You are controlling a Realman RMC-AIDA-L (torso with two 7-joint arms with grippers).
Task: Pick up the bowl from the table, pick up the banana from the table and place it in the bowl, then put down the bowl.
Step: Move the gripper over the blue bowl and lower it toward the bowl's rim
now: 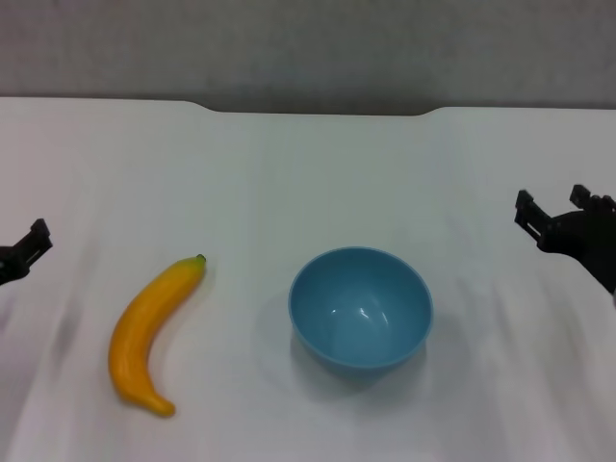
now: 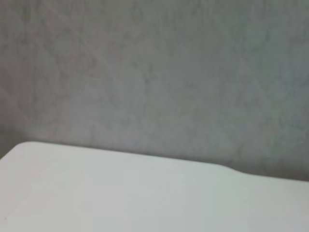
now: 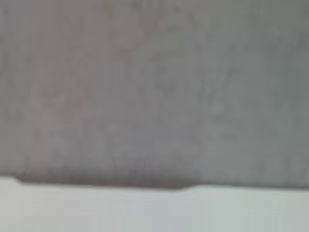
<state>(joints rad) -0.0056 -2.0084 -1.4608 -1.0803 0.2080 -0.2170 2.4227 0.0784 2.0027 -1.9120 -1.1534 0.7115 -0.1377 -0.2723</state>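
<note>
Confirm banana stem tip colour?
Dark green; the banana itself is yellow-orange. Shows best in the head view.

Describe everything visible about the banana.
The curved yellow-orange banana looks smooth and glossy, with a small dark green stem tip pointing toward the far side of the white table and its blunt end nearest the robot. It lies flat on the tabletop, bowed toward the robot's left, apart from the round light-blue plastic bowl on its right. Nothing touches it but the table. It shows only in the head view.
</note>
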